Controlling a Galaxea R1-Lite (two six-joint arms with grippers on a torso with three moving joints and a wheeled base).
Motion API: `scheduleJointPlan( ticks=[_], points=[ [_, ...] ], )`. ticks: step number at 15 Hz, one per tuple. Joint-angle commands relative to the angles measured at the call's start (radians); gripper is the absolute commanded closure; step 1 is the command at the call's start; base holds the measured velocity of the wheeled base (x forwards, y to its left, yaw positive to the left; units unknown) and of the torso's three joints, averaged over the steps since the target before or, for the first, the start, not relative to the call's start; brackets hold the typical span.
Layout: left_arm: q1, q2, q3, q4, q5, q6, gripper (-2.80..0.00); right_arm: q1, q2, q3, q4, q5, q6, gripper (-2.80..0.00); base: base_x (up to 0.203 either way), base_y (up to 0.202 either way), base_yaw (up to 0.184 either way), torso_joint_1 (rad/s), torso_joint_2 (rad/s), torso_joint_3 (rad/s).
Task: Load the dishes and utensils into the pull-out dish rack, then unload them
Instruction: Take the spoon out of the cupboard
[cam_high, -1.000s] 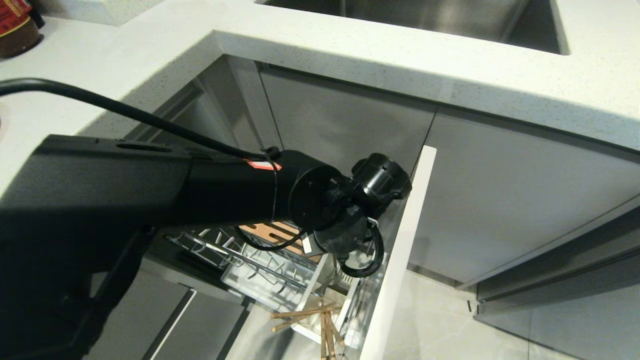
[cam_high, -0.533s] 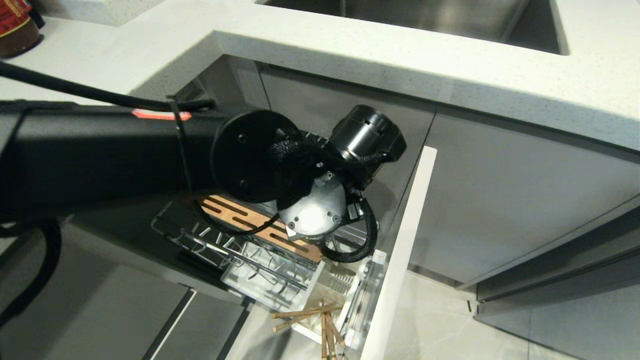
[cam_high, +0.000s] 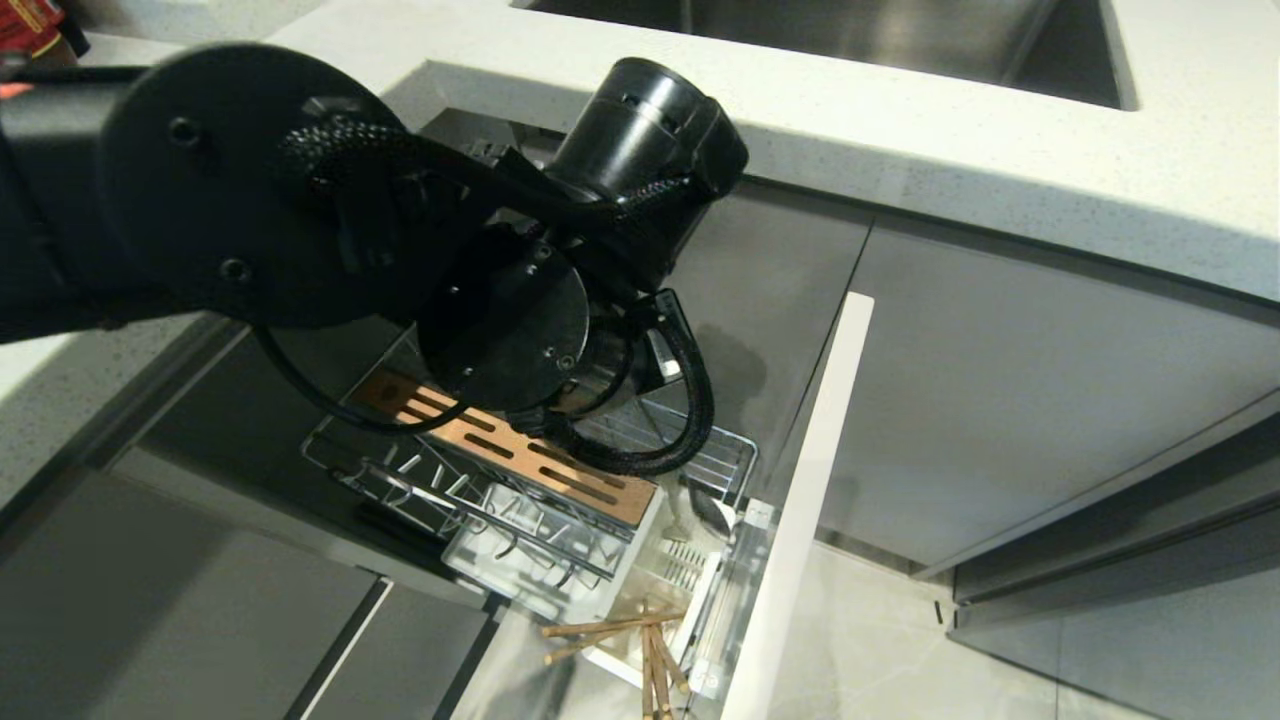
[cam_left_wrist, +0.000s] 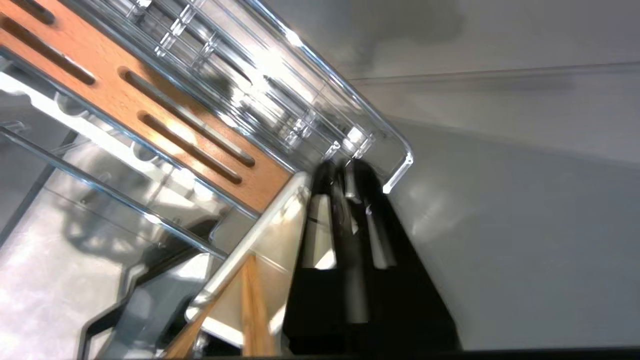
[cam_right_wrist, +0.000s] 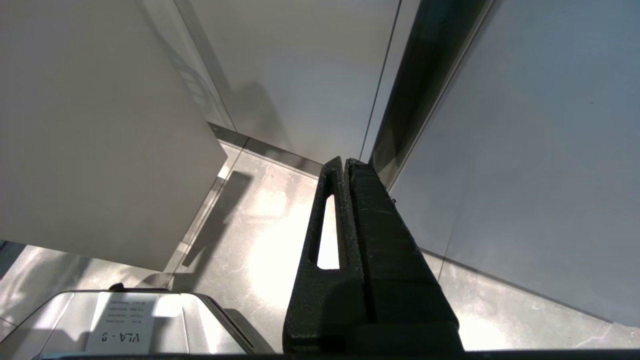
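Observation:
The pull-out dish rack (cam_high: 430, 480) stands open below the counter, with its tan slotted strip (cam_high: 500, 450) and pale door front (cam_high: 800, 500). Wooden chopsticks (cam_high: 610, 628) stick out of the white cutlery cup (cam_high: 640, 560). My left arm hangs above the rack and its wrist hides the fingers in the head view. In the left wrist view my left gripper (cam_left_wrist: 345, 172) is shut on a slim silver cutlery handle (cam_left_wrist: 352, 280), with its tips over the rack's chrome corner (cam_left_wrist: 400, 165) beside the cup. My right gripper (cam_right_wrist: 346, 162) is shut and empty, low over the floor. The dishes are out of view.
A white countertop (cam_high: 900, 140) with a steel sink (cam_high: 850, 40) overhangs the rack. A dark bottle (cam_high: 35, 50) stands at the far left. Grey cabinet fronts (cam_high: 1050, 400) lie to the right. The robot's own base (cam_right_wrist: 120, 325) sits under the right arm.
My left arm has risen from just over the cutlery cup to about counter height. More of the rack, the tan strip and the cup now shows. The right arm has not moved.

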Motion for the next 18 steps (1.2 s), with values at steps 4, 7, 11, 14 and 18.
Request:
scheduleJointPlan(
  ticks=[4,7,11,14,18],
  points=[
    [0.001,-0.026,-0.007,0.034,0.004,-0.004,0.0,0.0,0.0,0.0,0.0,0.0,0.0,0.0,0.0,0.0,0.0,0.0,0.0,0.0],
    [0.001,-0.033,-0.014,0.053,0.006,-0.004,0.0,0.0,0.0,0.0,0.0,0.0,0.0,0.0,0.0,0.0,0.0,0.0,0.0,0.0],
    [0.001,-0.07,-0.016,0.066,0.01,0.008,0.0,0.0,0.0,0.0,0.0,-0.001,0.0,0.0,0.0,0.0,0.0,0.0,0.0,0.0],
    [0.001,-0.125,-0.017,0.066,0.011,0.02,0.0,0.0,0.0,0.0,0.0,0.001,0.0,0.0,0.0,0.0,0.0,0.0,0.0,0.0],
    [0.004,-0.237,-0.042,0.066,0.045,0.057,0.0,0.0,0.0,0.0,0.0,0.0,0.0,0.0,0.0,0.0,0.0,0.0,0.0,0.0]
  ],
)
